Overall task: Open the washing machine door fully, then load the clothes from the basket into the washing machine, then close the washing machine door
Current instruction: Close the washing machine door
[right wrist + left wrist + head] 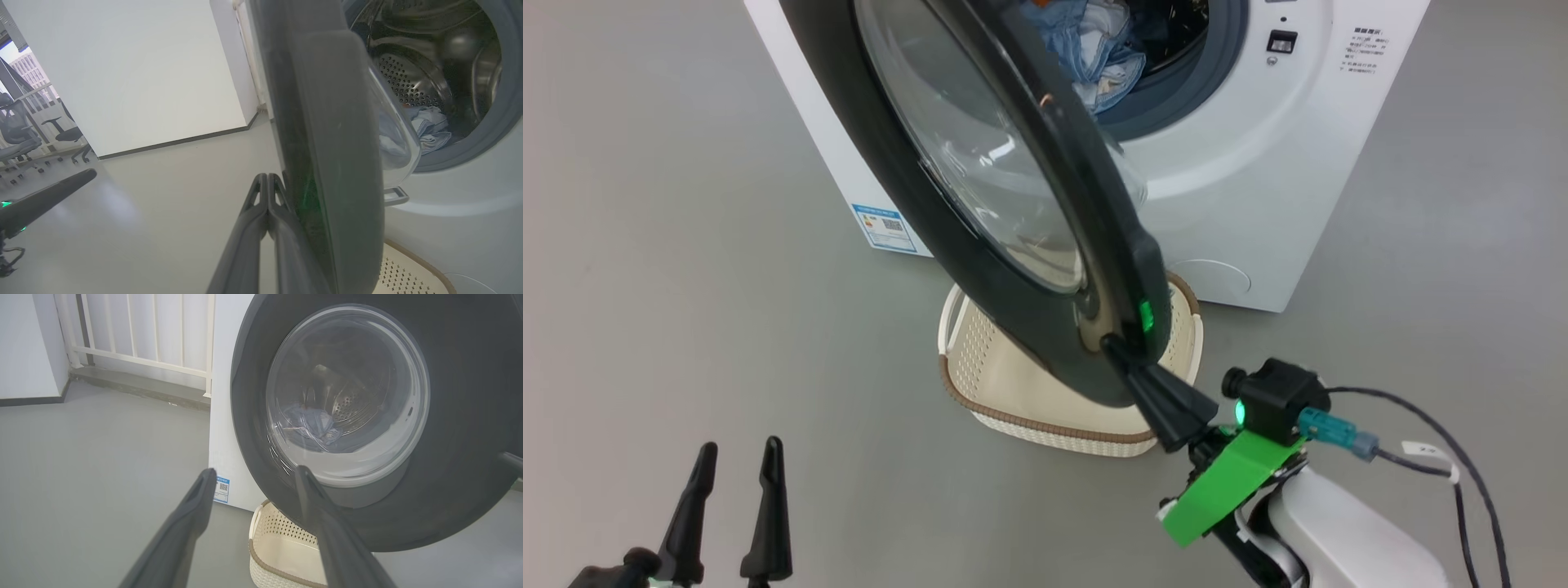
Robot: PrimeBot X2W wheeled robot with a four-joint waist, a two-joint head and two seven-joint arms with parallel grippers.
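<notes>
The washing machine [1258, 163] stands at the top of the head view with its door [980, 269] swung partway out on its left hinge. The clothes [1094, 49] lie inside the drum, and in the left wrist view I see them [310, 424] through the door glass [347, 396]. The basket [1013, 392] sits on the floor under the door, with no clothes in the part I can see. My right gripper [1112, 347] is shut, its tips against the door's outer face [335, 143] near the free edge. My left gripper [737, 457] hangs open at the lower left, holding nothing.
Grey floor surrounds the machine. A white railing [143, 335] and a wall stand behind it on the left. Office chairs [16, 130] sit far off in the right wrist view. A dark cable [1421, 425] loops off my right wrist.
</notes>
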